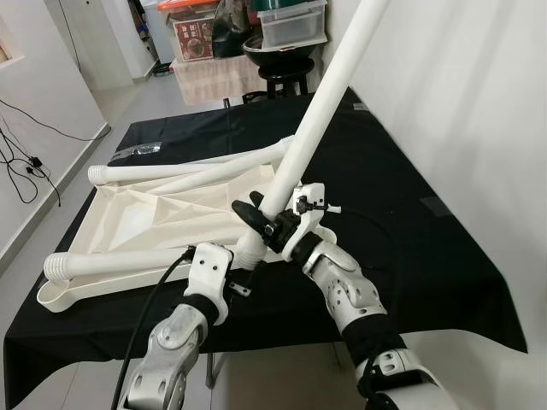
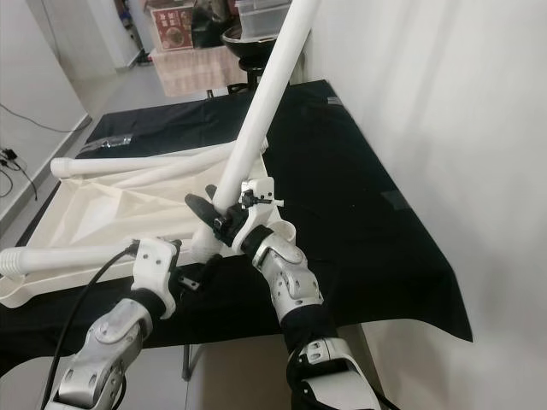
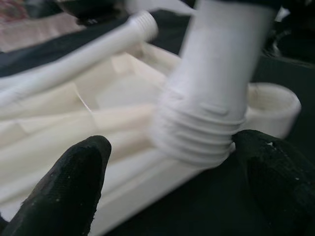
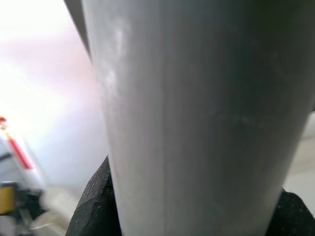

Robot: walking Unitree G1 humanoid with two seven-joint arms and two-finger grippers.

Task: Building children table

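Observation:
A white table top [image 1: 145,213] lies upside down on the black-covered table [image 1: 393,222]. My right gripper [image 1: 267,220] is shut on a long white leg [image 1: 320,111], which tilts up and away; its black fingers [image 4: 93,206] press the tube [image 4: 197,118]. The leg's threaded end [image 3: 197,132] hangs at the top's near corner, beside a round socket [image 3: 275,103]. My left gripper [image 3: 172,177] is open just below, one finger [image 3: 74,182] on each side of the thread. Three other legs [image 1: 171,173] rest on the top.
A white wall [image 1: 461,102] runs close along the table's right side. Behind the table stands a black stool with a bowl and plastic boxes [image 1: 278,51]. Cables [image 1: 26,162] hang against a white wall at the left. A black cable runs along my left arm [image 1: 158,290].

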